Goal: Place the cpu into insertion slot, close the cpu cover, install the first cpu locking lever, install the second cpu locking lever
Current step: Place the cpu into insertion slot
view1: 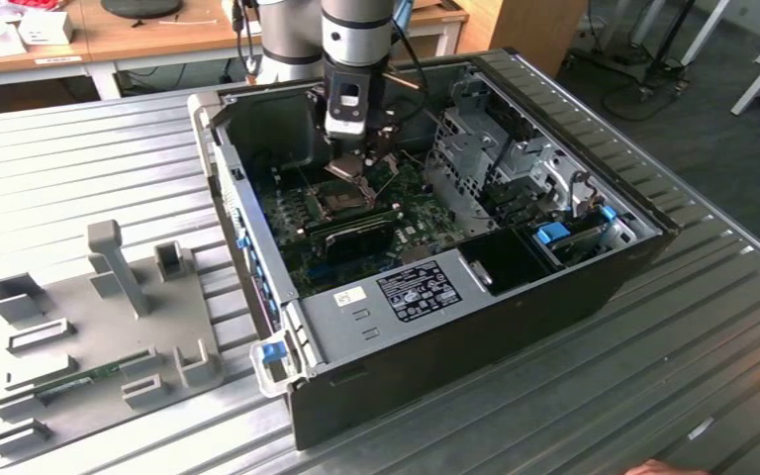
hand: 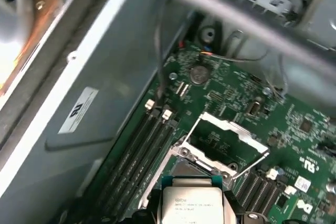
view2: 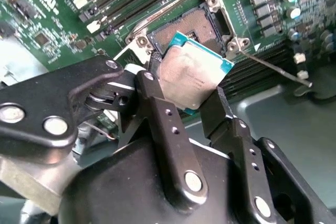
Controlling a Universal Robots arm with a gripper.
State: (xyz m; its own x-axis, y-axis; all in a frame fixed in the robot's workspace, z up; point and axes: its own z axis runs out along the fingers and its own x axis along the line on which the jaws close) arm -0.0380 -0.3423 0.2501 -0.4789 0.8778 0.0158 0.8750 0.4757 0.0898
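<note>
On the exterior view's left, a grey holder plate (view1: 103, 327) lying on the ribbed tabletop (view1: 63, 168), well apart from the work. Further right, an open computer case (view1: 486, 327) with the arm (view1: 353, 40) reaching down into it and the gripper (view1: 353, 163) low over the green circuit board (view1: 353, 233); right of that, the grey drive cage (view1: 499, 168). In the second wrist view, fingers (view2: 163, 114) closed on the cpu (view2: 191, 77), pinching it by two opposite edges with the metal face towards the camera. Held tilted and partly over the insertion slot (view2: 197, 27), not lying flat in it; cannot tell whether a corner touches the rim. In the first wrist view, the cpu cover (hand: 226, 124) standing open beyond the chip, a memory strip (hand: 142, 150) just beside the socket. A thin locking lever (view2: 273, 66) swung out to one side, not hooked. Judged as the first step in hand: placing the chip, nothing of the cover or levers done yet. Calls, by the look of it, for levelling the chip and squaring its edges to the socket before letting go, and for a gentle drop without sliding, given the fine contacts underneath.
</note>
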